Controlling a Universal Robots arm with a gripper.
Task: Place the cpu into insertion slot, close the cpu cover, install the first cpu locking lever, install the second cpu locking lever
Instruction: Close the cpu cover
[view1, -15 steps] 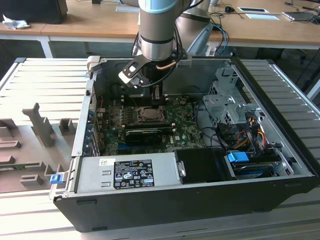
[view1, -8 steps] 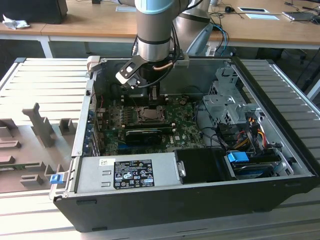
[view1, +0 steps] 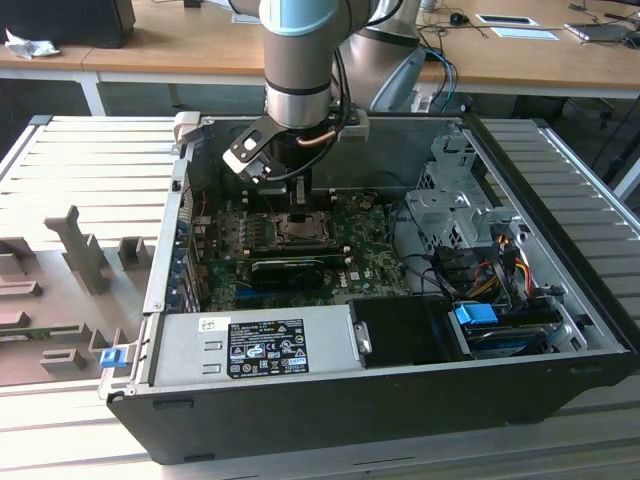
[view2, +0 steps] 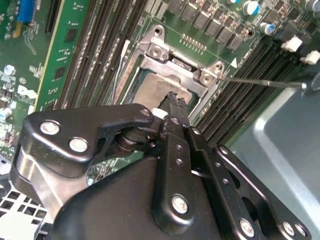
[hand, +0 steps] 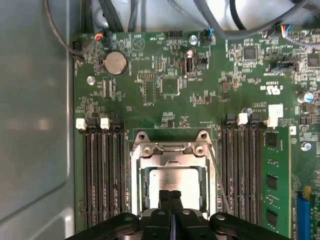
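Close-up black linkage of my gripper (hand: 170, 196), fingertips pressed together with nothing pinched, hangs over the cpu (hand: 175, 180) seated under the lowered cpu cover (hand: 172, 161): a light, fragile chip, I reckon, edge-grip only.

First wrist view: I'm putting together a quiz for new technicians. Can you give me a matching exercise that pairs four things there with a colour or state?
Things:
1. chip
2. cover
3. end effector
4. coin battery

States:
A. fingers shut together, over the chip
B. round and silvery
C. pale square inside the frame's window
D. metal frame lying flat around the chip

Pairs: 1-C; 2-D; 3-A; 4-B
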